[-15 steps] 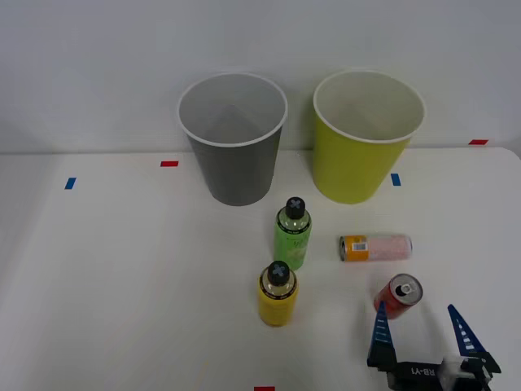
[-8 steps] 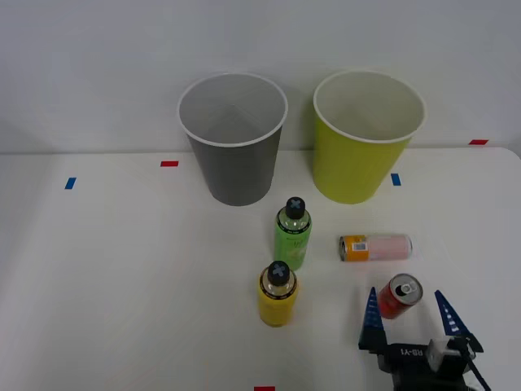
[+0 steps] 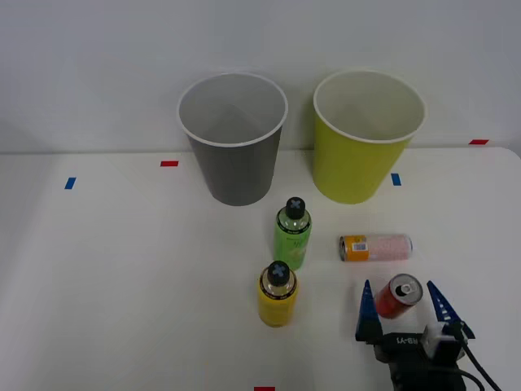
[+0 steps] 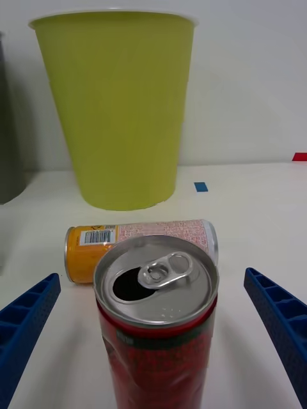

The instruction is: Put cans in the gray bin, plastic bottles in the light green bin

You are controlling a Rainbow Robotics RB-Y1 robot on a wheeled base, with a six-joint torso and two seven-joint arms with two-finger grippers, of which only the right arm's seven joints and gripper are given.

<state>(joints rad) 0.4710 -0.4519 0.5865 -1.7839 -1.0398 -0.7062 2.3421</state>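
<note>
light: bright, even | shadows: soft, faint | glare: none | focus: sharp

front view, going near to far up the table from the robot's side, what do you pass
tool → yellow bottle → pink can → green bottle → gray bin and light green bin, about level at the back

A: What's up close? 
B: Red can [image 4: 157, 319] standing upright between spread blue fingers [image 4: 25, 319]. Pale pink can [image 4: 141, 246] lies at 12 o'clock, light green bin [image 4: 118, 108] beyond that.
</note>
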